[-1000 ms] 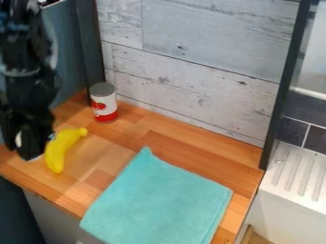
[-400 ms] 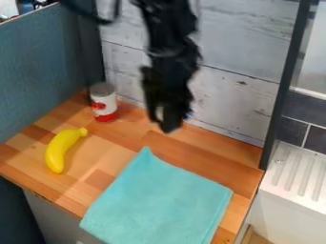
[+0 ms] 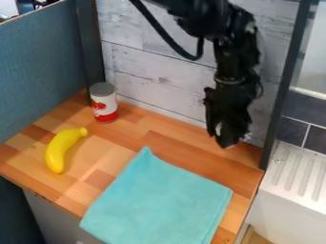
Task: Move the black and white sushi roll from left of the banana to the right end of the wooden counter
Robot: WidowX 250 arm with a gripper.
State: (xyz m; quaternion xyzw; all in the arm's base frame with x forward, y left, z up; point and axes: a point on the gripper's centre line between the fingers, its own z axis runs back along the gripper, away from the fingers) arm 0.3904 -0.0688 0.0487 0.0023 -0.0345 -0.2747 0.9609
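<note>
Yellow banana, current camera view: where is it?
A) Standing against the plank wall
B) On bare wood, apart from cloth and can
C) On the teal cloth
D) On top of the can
B: the yellow banana lies directly on the wooden counter, with wood showing between it and both the teal cloth and the can.

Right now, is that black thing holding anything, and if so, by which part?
Yes, a small black object, between its finger pads; the tool hangs near the wall, apart from the banana, can and cloth.
</note>
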